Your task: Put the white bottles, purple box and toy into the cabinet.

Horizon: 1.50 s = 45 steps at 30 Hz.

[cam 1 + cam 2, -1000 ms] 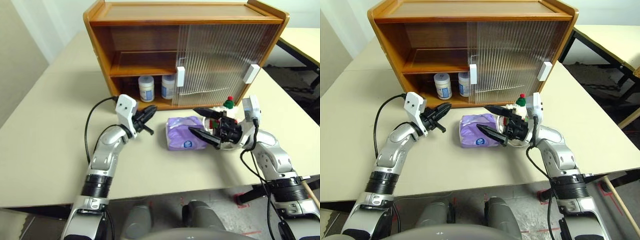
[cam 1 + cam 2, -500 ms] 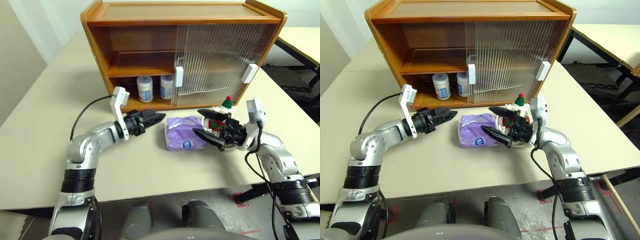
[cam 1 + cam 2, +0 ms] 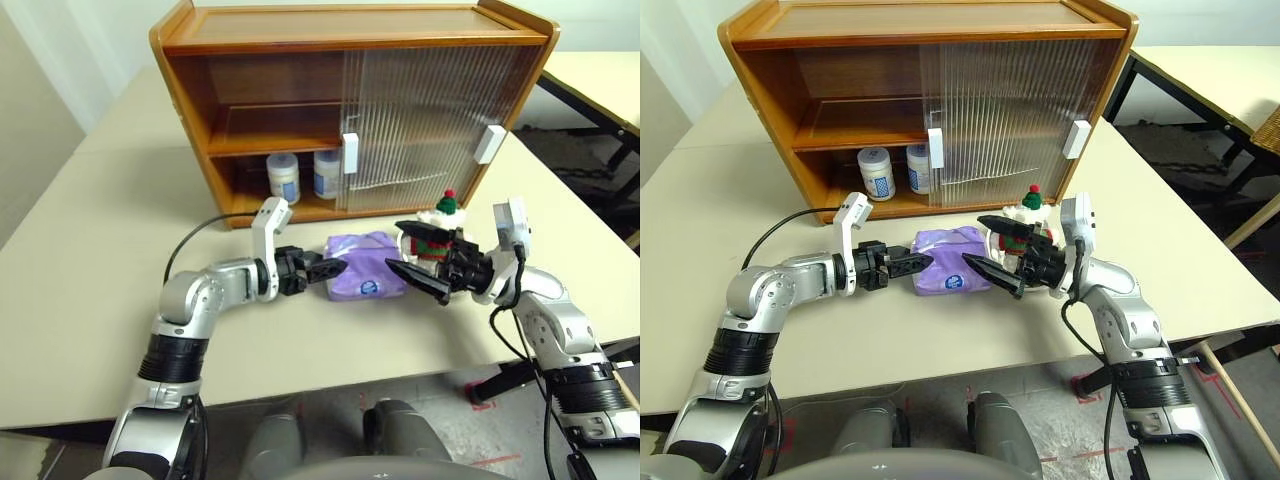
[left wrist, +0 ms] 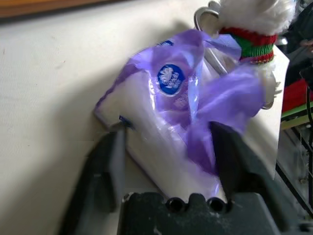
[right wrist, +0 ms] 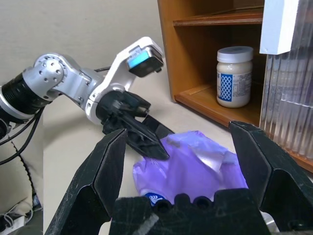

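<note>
Change: the left gripper (image 3: 334,268), a second ago near the cabinet (image 3: 350,100) front, now sits at the purple box (image 3: 366,277); right gripper (image 3: 412,252) unmoved.
Count: two white bottles (image 3: 282,177), one purple box, one toy (image 3: 439,229).
Left gripper: partly open, fingers (image 4: 108,161) straddling the box's end.
Right gripper: spread wide, empty, over the box's far end.
Bottles: cabinet's lower shelf.
Toy: just beside the box.

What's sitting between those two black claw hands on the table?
The purple box lies between the left end effector and the right end effector, seen from the head camera; the toy stands just behind the right one.
</note>
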Available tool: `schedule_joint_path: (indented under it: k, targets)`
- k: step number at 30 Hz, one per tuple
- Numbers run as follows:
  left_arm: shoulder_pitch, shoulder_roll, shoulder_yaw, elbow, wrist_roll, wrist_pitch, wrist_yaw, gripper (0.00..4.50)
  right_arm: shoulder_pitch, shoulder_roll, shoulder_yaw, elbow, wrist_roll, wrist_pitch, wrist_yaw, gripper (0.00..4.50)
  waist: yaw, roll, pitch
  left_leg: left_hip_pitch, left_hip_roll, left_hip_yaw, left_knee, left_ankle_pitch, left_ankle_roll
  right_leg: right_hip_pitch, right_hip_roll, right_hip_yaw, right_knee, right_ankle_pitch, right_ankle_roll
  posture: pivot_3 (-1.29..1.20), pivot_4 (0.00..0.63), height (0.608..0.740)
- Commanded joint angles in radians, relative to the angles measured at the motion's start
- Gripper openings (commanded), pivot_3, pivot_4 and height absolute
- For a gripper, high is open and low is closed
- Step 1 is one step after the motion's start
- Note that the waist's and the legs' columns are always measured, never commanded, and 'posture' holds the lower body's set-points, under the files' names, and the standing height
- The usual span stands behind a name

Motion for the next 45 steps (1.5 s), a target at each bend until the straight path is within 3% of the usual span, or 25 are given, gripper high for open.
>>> schedule_joint_path:
  k: [1,6,19,28,37,42,45]
  targets:
    - [0.011,-0.033,0.019,0.027,-0.010,-0.019,0.004,1.95,-0.010,-0.003,-0.010,0.008,-0.006,-0.016,0.007,4.50,0.001,0.000,0.000,0.000,0.000,0.000,0.000,0.000,0.000,0.000,0.000,0.000,0.000,0.000,0.000,0.07,0.000,0.740]
    - [0.031,-0.050,0.070,0.012,-0.011,-0.061,0.008,0.03,-0.015,-0.002,-0.009,0.013,-0.007,-0.016,0.009,4.50,0.002,0.000,0.000,0.000,0.000,0.000,0.000,0.000,0.000,0.000,0.000,0.000,0.000,0.000,0.000,0.07,0.000,0.740]
    - [0.027,0.075,0.331,-0.174,-0.168,0.082,0.084,0.03,-0.047,-0.001,-0.013,0.051,-0.006,-0.024,0.026,4.50,0.005,0.000,0.000,0.000,0.001,0.000,0.000,0.000,0.000,0.000,-0.001,-0.001,0.000,0.000,0.000,0.12,0.000,0.740]
    - [-0.075,0.004,0.521,-0.193,-0.402,0.176,0.234,0.03,-0.054,0.008,-0.004,0.068,-0.010,-0.033,0.032,4.50,0.018,0.000,0.001,0.000,0.001,-0.001,0.000,-0.001,-0.002,0.000,-0.001,-0.002,0.000,0.001,-0.001,0.13,0.000,0.740]
    - [-0.116,-0.024,0.543,-0.198,-0.576,0.180,0.374,0.03,-0.054,0.017,-0.006,0.085,-0.017,-0.043,0.042,4.50,0.028,0.000,0.001,0.000,0.001,-0.001,0.000,-0.004,-0.006,0.000,-0.001,-0.002,0.000,0.001,-0.001,0.13,0.000,0.740]
    - [-0.083,0.067,0.492,-0.213,-0.546,0.171,0.360,0.03,-0.053,0.016,-0.007,0.089,-0.019,-0.046,0.043,4.50,0.026,0.000,0.001,0.000,0.000,-0.001,0.000,-0.004,-0.007,0.000,0.000,-0.001,0.000,0.001,-0.001,0.13,0.000,0.740]
    - [-0.068,0.156,0.517,-0.212,-0.577,0.187,0.349,0.62,-0.048,0.016,-0.005,0.085,-0.019,-0.046,0.041,4.50,0.026,-0.001,0.001,0.000,0.001,-0.001,0.000,-0.004,-0.008,-0.001,0.000,-0.002,0.001,0.001,-0.002,0.13,0.000,0.740]
